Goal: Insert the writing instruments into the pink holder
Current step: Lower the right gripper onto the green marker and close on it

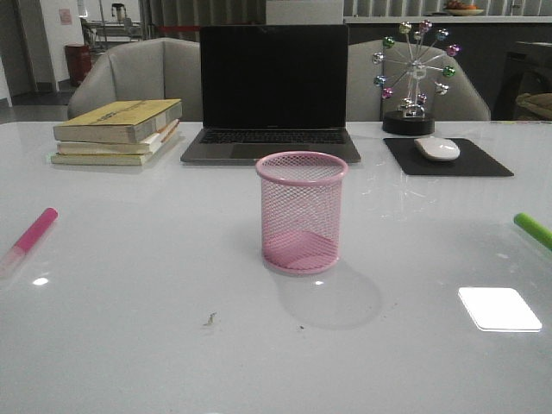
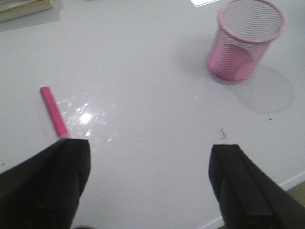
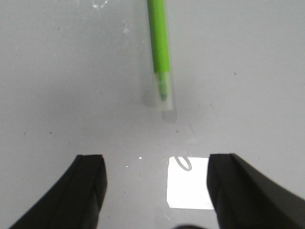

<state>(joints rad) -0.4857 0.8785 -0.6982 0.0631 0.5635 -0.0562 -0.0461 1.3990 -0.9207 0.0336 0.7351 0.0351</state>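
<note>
Pink holder [image 1: 302, 211] upright, mid-table; both hands [image 2: 150, 186] [image 3: 157, 191] wide open, holding nothing.

Dim, ceiling glare on table [image 1: 129, 345], wrist blur

Front view: low, level over the table [image 1: 129, 328], facing forward, pink holder [image 1: 301, 211] mid-distance. Left wrist view: looks steeply down from above; pink marker [image 2: 54, 112] just ahead of one jaw, holder far beyond the other. Right wrist view: nearer, steep; green marker [image 3: 160, 52] ahead between jaws. All share the tabletop.
</note>
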